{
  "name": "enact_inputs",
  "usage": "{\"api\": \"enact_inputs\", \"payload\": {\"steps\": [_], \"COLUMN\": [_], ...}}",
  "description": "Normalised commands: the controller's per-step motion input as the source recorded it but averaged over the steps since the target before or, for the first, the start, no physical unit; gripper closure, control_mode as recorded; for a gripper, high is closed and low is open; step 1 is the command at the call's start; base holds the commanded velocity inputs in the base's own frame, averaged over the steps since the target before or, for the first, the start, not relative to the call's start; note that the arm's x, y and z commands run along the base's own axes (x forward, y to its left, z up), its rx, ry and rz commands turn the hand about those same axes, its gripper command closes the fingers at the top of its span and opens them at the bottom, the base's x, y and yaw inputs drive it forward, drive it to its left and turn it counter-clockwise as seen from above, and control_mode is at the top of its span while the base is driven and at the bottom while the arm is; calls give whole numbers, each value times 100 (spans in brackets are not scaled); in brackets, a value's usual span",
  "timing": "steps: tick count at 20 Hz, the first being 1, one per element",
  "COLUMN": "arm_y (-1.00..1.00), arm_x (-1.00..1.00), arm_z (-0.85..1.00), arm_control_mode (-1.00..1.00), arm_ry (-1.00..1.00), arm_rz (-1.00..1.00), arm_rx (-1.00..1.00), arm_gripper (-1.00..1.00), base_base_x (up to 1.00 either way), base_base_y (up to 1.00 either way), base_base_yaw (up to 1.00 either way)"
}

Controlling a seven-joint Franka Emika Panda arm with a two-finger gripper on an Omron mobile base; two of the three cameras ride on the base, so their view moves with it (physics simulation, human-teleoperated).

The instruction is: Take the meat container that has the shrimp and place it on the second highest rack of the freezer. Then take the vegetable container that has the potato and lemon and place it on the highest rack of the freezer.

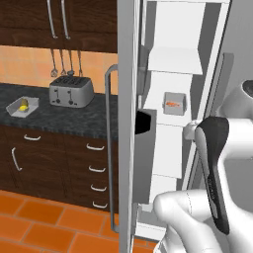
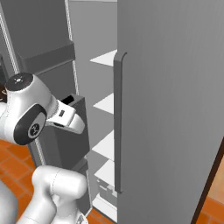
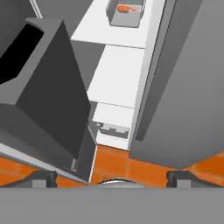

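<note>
Pincer: jaws spread wide, nothing between them; dark fingertips at the foot of the hand view, pointed down the open freezer toward orange floor tiles.

Obstructions: dark grey door bin, close on the left of the pincer in the hand view, its black mouth open; grey freezer door on the other side; white shelves stepping away ahead between the two.

Meat container: small grey tray, far ahead of the pincer, resting on a white shelf; in the left base view it sits on the second highest rack, just under the highest rack; well apart from the pincer.

Shrimp: small, curled, orange-pink, lying inside the tray.

Vegetable container: pale tray on the dark speckled counter, well off to the left of the freezer; lemon bright yellow inside; potato too small to tell.

Toaster: silver, on the same counter, beside the tray; utensils hang above it.
</note>
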Motion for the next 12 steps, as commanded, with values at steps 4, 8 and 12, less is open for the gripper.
{"api": "enact_inputs", "payload": {"steps": [4,8,12], "arm_y": [7,0,0], "arm_x": [-16,-30,-13], "arm_z": [2,3,16], "arm_control_mode": [-100,-100,-100], "arm_ry": [-2,0,0], "arm_rz": [-15,8,12], "arm_rx": [10,-9,-5], "arm_gripper": [-100,-100,-100], "base_base_x": [0,0,0], "base_base_y": [0,0,0], "base_base_yaw": [0,0,0]}}
